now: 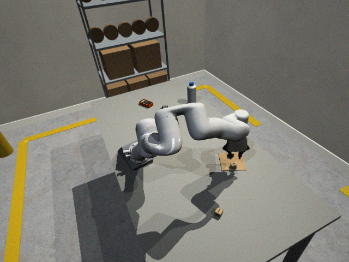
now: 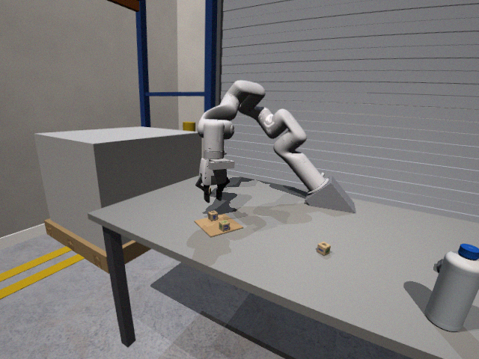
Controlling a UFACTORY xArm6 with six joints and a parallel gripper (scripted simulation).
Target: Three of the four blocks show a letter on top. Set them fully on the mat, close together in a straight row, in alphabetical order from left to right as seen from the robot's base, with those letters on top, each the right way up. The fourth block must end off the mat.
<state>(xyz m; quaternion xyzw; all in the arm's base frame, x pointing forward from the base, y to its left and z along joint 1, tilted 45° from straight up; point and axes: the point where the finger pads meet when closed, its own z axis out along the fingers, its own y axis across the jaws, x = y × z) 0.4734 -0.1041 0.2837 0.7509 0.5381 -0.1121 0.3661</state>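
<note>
A brown mat (image 1: pixel 232 161) lies on the grey table; it also shows in the exterior view (image 2: pixel 218 225). Two small wooden blocks stand on it: one with blue marks (image 2: pixel 212 215) at the far side and one with green marks (image 2: pixel 224 225) (image 1: pixel 233 165) nearer the front. Their top letters are too small to read. My gripper (image 2: pixel 212 197) (image 1: pixel 235 155) hangs above the blue-marked block, clear of it, fingers apart with nothing between them. Another block (image 1: pixel 218 212) (image 2: pixel 323 248) lies off the mat on the table. I see a fourth block.
A white bottle with a blue cap (image 1: pixel 191 92) (image 2: pixel 450 287) stands on the table. An orange device (image 1: pixel 145 103) lies behind the arm's base (image 1: pixel 132 156). A large grey box (image 2: pixel 108 166) stands beside the table.
</note>
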